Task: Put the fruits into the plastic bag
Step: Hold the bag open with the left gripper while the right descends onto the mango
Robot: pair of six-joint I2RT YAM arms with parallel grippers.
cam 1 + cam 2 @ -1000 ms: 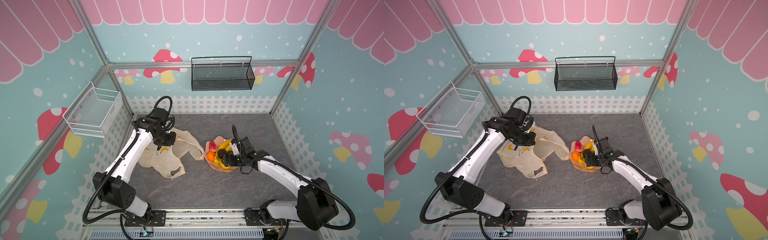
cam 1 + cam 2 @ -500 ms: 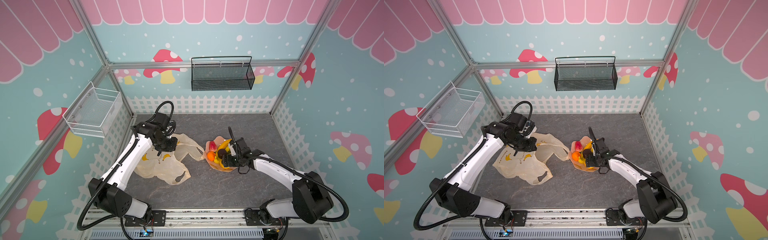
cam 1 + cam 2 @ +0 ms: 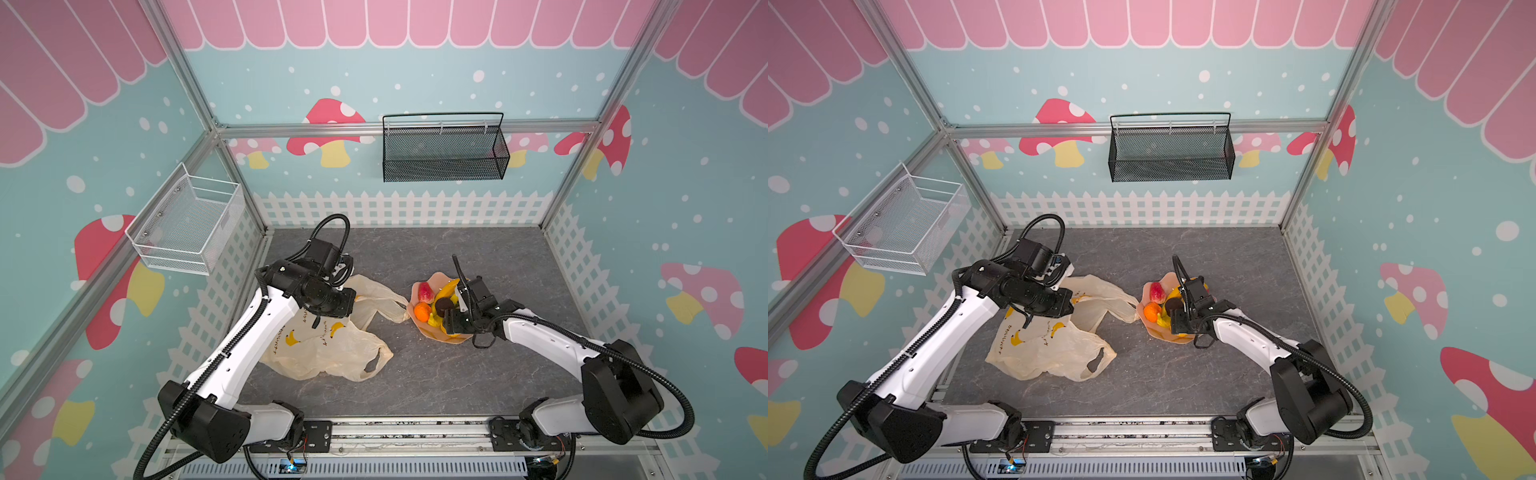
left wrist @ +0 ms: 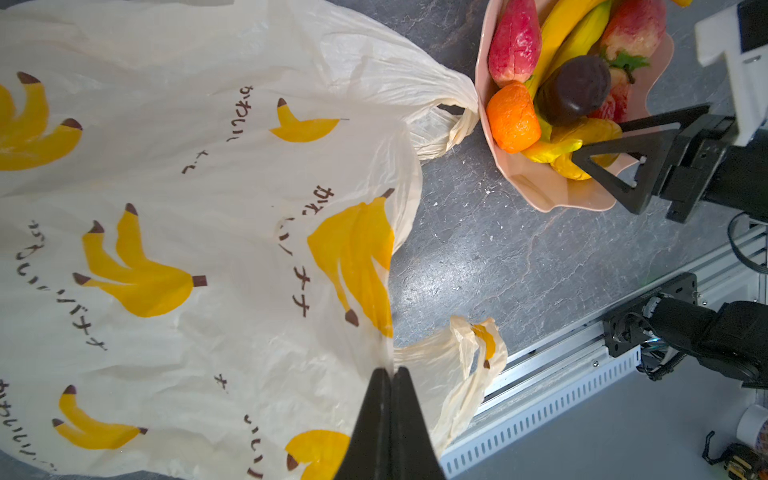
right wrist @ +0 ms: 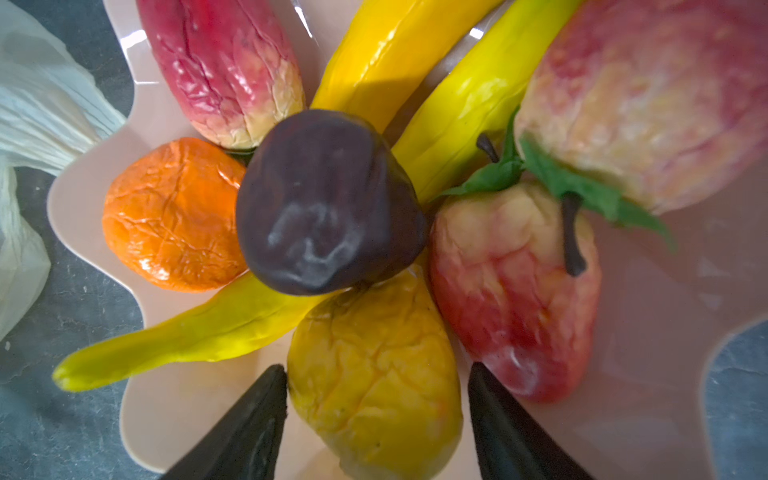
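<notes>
The cream plastic bag (image 3: 328,353) (image 3: 1050,353) with printed bananas lies crumpled on the grey floor, left of centre. My left gripper (image 4: 391,374) (image 3: 319,321) is shut on the bag's rim. The fruits are piled on a pink wavy plate (image 3: 428,332) (image 4: 540,191): a dark round piece (image 5: 328,203), an orange (image 5: 174,216), bananas (image 5: 399,50) and red strawberries (image 5: 511,282). My right gripper (image 5: 377,368) (image 3: 444,321) is low over the plate. Its open jaws stand either side of a yellow-orange fruit (image 5: 374,332), close to its sides.
One bag handle (image 4: 449,120) reaches the plate's edge. A white wire basket (image 3: 187,224) hangs on the left wall and a black mesh basket (image 3: 444,153) on the back wall. The metal rail (image 3: 395,428) runs along the front.
My left arm has drawn the pinched bag toward the front, and the bag has spread flatter. The right gripper's jaws have narrowed around the yellow-orange fruit.
</notes>
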